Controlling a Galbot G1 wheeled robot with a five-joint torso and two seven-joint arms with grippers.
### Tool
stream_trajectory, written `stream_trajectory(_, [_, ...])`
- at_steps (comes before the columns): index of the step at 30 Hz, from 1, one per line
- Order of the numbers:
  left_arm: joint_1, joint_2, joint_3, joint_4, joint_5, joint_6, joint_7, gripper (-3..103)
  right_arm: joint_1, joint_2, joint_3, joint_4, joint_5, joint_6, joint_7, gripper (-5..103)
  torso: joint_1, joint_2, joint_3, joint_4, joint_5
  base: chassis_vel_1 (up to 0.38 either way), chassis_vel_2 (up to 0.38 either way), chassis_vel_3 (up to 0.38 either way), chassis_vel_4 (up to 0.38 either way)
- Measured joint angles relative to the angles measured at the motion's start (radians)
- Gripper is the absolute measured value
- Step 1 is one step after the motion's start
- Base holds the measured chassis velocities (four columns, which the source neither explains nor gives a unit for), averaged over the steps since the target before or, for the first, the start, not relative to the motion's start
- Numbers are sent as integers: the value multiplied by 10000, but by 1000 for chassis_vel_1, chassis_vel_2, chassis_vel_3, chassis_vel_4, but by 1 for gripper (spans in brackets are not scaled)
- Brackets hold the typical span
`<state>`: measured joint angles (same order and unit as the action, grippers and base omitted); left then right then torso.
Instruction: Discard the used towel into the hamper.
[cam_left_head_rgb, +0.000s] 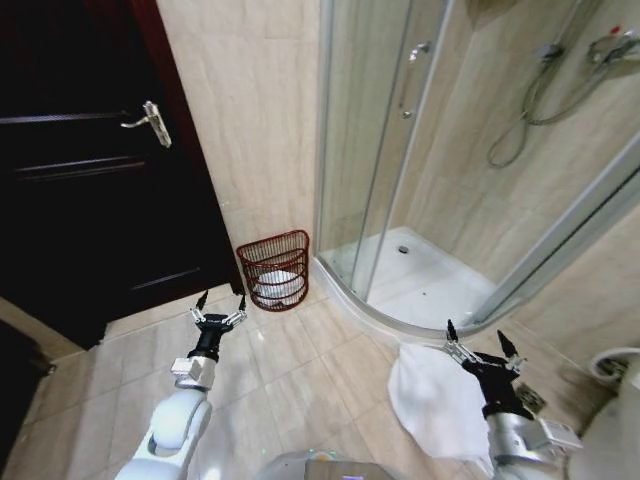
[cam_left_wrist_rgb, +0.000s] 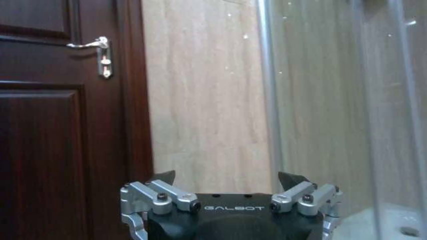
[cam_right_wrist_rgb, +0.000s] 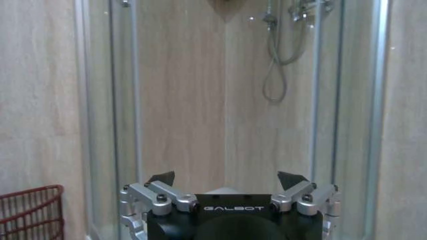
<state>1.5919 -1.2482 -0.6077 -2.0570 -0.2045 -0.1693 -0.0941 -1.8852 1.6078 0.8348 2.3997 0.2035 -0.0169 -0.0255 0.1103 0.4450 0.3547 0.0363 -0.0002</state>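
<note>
Towel (cam_left_head_rgb: 432, 400) lies white on the floor tiles beside the shower tray.
Hamper (cam_left_head_rgb: 275, 268) by the wall holds white cloth; left gripper (cam_left_head_rgb: 221, 307) and right gripper (cam_left_head_rgb: 478, 344) both spread, empty.

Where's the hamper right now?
In the head view the hamper stands on the floor against the tiled wall, between the dark door and the shower enclosure, ahead of the left gripper.

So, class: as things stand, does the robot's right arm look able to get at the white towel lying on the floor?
Probably yes. The right gripper is open, well above the floor and to the right of the towel, which lies spread on bare floor tiles beside the shower tray, with nothing between them.
</note>
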Motion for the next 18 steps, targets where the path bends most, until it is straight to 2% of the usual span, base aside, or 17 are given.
stream_trajectory(3, [16, 12, -1, 25, -3, -63, 2, 100, -3, 2, -12, 0, -41, 18, 1, 100, 0, 0, 0, -3, 9, -186, -346, 171, 334])
stream_trajectory(4, [19, 13, 0, 41, -8, -96, 7, 100, -4, 2, -15, 0, -56, 25, 1, 100, -2, 1, -1, -5, -1, -205, -337, 178, 309])
stream_trajectory(11, [42, 32, 76, 158, -33, -259, 7, 100, -28, 7, -27, 28, -122, 71, 2, 100, -1, 0, 0, -1, 0, -138, -317, 133, 320])
stream_trajectory(14, [32, 32, 123, 184, -33, -275, 36, 100, -24, 7, -33, 10, -124, 306, 38, 100, 0, 0, 0, -3, 1, -104, -252, 91, 299])
stream_trajectory(18, [8, 32, 152, 187, -6, -193, 117, 100, 8, 6, -25, -31, -186, 461, 84, 100, -1, 0, 0, -5, 4, -77, -155, 77, 69])
